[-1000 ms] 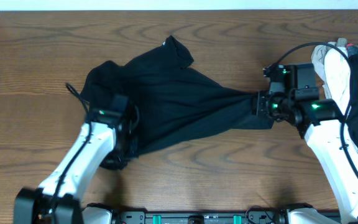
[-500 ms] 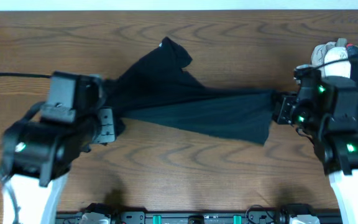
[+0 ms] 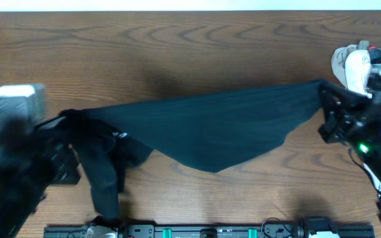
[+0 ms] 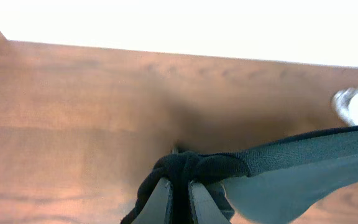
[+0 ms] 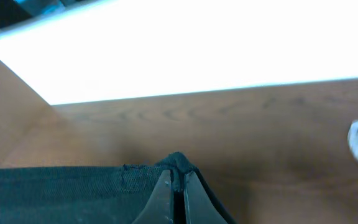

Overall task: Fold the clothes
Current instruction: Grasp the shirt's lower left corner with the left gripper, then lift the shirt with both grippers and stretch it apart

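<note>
The left gripper point(image 4: 179, 190) is clamped on a bunched edge of the black shirt point(image 3: 210, 129), and the right gripper point(image 5: 178, 183) pinches the opposite corner. Between them the cloth hangs stretched above the table point(image 3: 177, 46), sagging mid-span. To lay it flat, lower both grippers level and evenly taut. Beyond the right gripper sits a pale bundle point(image 3: 349, 66), probably more clothes.

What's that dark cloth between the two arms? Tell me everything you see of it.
It is a black shirt of soft, finely woven-looking fabric, pulled out wide between the two arms. The left gripper is shut on a bunched end, the right gripper on an edge. Its top edge runs taut; the middle sags to a point, and a loose part dangles at the left. It seems lifted off the wooden table.
</note>
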You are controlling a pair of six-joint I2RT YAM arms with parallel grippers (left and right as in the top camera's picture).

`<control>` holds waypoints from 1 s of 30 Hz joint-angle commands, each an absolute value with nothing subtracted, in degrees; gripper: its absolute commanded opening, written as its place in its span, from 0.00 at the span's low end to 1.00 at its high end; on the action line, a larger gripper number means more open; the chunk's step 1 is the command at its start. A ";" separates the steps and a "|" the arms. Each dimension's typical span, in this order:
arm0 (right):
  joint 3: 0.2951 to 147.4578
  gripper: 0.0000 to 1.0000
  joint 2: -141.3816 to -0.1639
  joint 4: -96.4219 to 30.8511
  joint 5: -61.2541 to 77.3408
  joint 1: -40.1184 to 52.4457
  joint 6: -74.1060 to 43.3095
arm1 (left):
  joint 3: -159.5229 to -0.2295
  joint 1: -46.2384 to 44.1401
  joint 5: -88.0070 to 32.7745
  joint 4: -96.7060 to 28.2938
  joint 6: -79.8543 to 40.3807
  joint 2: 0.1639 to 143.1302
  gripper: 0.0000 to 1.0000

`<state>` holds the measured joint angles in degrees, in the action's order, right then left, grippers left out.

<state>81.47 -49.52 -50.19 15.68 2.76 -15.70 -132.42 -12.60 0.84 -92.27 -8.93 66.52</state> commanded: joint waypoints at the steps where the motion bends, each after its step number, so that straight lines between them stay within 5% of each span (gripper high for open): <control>1: 86.24 0.01 -49.63 -51.57 14.76 2.15 -16.73 | -137.27 -12.67 1.96 -96.77 -7.49 67.79 0.06; 20: 87.66 0.01 -75.13 -45.63 18.22 2.15 -17.52 | -137.29 -12.67 0.49 -85.62 0.49 95.48 0.06; 30: 88.71 0.01 -77.93 -41.76 11.62 2.09 -7.68 | -139.20 -12.67 3.53 -83.48 3.70 91.85 0.06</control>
<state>86.98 -79.75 -42.13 14.87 2.74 -11.18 -136.35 -12.60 1.78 -83.88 1.67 96.01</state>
